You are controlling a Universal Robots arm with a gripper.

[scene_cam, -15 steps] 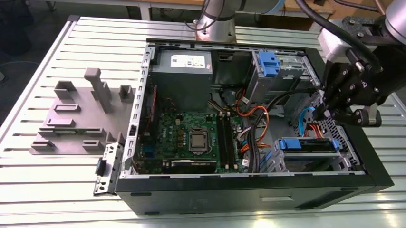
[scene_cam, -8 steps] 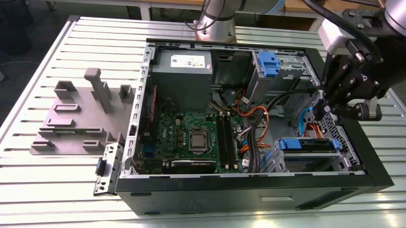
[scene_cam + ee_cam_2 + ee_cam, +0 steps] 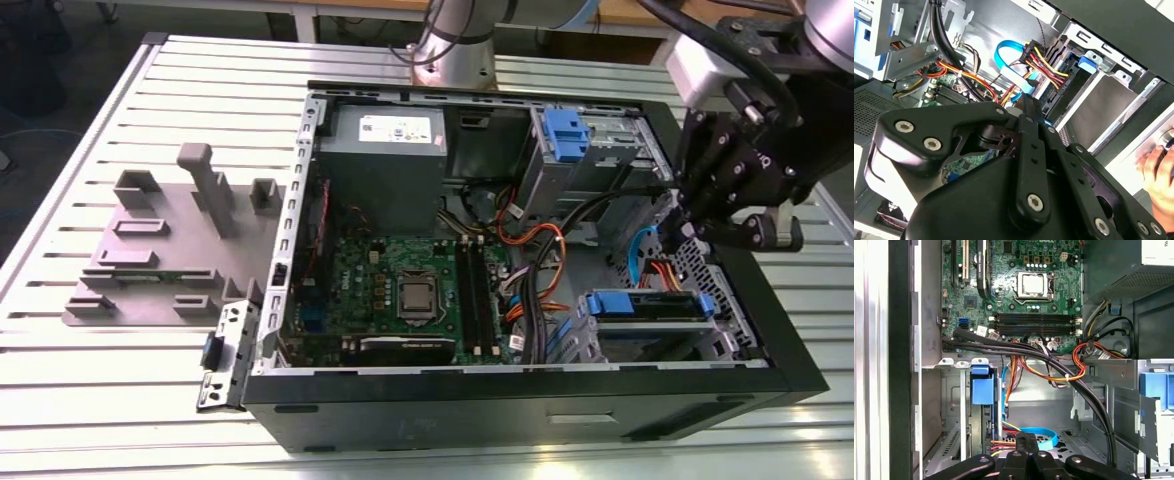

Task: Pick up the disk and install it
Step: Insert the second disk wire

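The flat silver hard drive in its blue plastic carrier frame, the disk (image 3: 654, 308), lies in the metal drive cage at the front lower corner of the open black computer case (image 3: 534, 405). This is on the exterior view's right. Its blue frame end faces the green motherboard (image 3: 400, 290). In the first wrist view the blue carrier tab (image 3: 983, 386) stands at the mouth of that cage.

A red, yellow and black power lead (image 3: 1046, 67) and a blue flat data cable (image 3: 1041, 437) run just beside the cage. Thick black cables cross between the cage and the motherboard.

The black pincer (image 3: 697, 230) hangs over the case wall, above and a little behind the disk and apart from it. In both wrist views its fingers (image 3: 1026, 442) look drawn narrow, nearly together, with nothing between them.

From this I judge the disk to be out of the pincer's hold, and I cannot tell whether it is fully seated.

To do the step well, any contact with the disk should be on the blue frame. The pincer should come in line with the cage rails, not at a slant, so the drive does not jam. It should keep clear of the loose leads, which could snag a finger or pull a plug.

A person's hand (image 3: 1159, 167) is near the outside of the case. The case rests on a slatted metal tabletop (image 3: 134, 400).
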